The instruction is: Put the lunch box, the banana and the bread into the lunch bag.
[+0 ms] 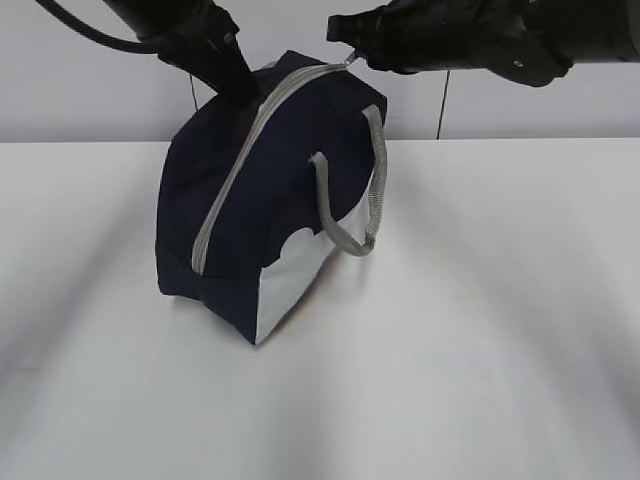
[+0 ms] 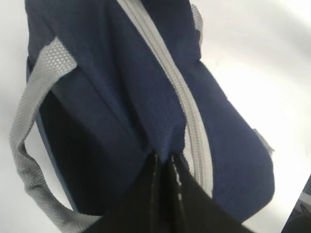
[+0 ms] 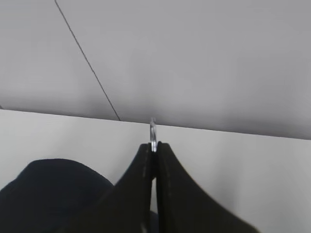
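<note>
Bag of navy fabric stands on the white tabletop, a little toward 9 o'clock from the middle of the exterior view, tilted so its top leans toward 12 o'clock. Its grey zipper runs shut from the low end at 7 o'clock up over the crown to 1 o'clock. A grey strap loops down the side toward 3 o'clock, above the white lower panel.

Left gripper comes down from 11 o'clock, its arm slanting in from the upper edge, and meets the bag's top just beside the zipper. In the left wrist view its fingers are pressed together on a raised fold of the navy cloth, with the zipper just to the 3 o'clock side and the other strap hanging at 9 o'clock.

Right gripper reaches in nearly level from 3 o'clock, its tip over the bag's high end. In the right wrist view its fingers are closed on the thin metal ring pull, which sticks up between their tips; the bag's dark crown shows at 7 o'clock.
</note>
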{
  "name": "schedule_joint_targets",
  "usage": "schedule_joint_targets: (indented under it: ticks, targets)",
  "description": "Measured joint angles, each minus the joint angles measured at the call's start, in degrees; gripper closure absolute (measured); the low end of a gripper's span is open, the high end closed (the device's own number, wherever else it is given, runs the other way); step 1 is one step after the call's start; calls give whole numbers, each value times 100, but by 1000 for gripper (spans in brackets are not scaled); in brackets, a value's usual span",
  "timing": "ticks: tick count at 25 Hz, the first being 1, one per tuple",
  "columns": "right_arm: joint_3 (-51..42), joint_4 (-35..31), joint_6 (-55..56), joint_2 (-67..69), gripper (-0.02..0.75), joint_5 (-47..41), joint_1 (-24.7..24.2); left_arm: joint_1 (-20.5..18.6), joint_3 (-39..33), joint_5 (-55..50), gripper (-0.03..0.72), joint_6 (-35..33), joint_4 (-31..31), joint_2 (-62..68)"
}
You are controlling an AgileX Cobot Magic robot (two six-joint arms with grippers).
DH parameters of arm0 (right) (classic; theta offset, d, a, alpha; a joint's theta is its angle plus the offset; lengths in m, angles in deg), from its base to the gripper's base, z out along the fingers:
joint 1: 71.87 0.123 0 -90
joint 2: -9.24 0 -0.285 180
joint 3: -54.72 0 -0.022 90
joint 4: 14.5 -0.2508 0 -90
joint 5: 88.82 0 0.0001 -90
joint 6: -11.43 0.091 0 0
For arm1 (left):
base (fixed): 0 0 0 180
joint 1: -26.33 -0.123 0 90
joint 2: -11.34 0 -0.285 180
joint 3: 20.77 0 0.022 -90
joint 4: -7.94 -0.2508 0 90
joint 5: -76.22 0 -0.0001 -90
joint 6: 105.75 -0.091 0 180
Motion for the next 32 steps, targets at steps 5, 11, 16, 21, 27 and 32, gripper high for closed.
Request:
schedule_joint_targets:
  ticks: [5,11,16,21,27,32]
  targets:
    - [5,4,119,158,739,-11,-63,21,0,-21,694,0,-102,-65]
    - [14,4,155,307,739,-147,-111,21,0,-43,694,-3,-164,-65]
    - [19,4,168,481,739,-174,-143,21,0,-51,694,-14,-189,-86]
    - [27,4,182,648,739,-173,-157,21,0,-88,695,-13,-258,-189]
    - [33,4,207,747,739,-162,-171,21,0,-89,695,-13,-269,-189]
    - [41,4,207,747,739,-162,-171,21,0,-89,695,-13,-269,-189]
